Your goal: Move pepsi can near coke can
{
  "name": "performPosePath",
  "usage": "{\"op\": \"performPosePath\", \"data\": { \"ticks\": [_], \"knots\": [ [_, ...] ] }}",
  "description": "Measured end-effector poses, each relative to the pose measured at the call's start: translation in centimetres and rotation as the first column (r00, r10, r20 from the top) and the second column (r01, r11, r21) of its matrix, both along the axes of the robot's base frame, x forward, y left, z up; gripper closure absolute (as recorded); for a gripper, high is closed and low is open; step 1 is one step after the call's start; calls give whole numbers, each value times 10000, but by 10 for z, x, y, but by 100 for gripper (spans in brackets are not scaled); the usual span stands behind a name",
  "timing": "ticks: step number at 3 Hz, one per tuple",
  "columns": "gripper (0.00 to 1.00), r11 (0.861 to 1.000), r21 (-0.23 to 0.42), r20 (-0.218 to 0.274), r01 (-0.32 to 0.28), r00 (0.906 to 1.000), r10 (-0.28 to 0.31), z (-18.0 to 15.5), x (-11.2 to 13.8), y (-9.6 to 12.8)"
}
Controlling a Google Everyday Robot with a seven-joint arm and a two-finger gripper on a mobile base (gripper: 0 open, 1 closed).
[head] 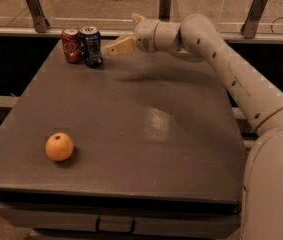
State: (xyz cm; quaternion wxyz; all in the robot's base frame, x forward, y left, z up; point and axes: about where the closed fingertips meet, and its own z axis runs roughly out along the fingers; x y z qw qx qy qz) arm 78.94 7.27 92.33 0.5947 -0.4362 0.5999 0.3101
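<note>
Fingers (120,47) parted, just beside pepsi can (91,46), not touching.

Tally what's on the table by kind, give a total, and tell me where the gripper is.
Soda cans: 2 (coke can and pepsi can, side by side at the far left)
Oranges: 1 (orange, near left)
Total: 3
The gripper hangs open just right of the pepsi can, holding nothing.

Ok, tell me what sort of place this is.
Likely a robot test lab: a grey table, staged pepsi can, coke can and orange, rail posts behind. The gripper hangs open beside the pepsi can.
</note>
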Motion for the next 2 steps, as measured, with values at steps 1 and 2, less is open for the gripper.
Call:
{"op": "performPosePath", "data": {
  "ticks": [1,2],
  "knots": [
    [0,9912,-953,801,920,9932,-845,44,-17,-101],
    [0,9625,-1847,2152,1989,9637,-1579,117,-57,-182]
  ]
}}
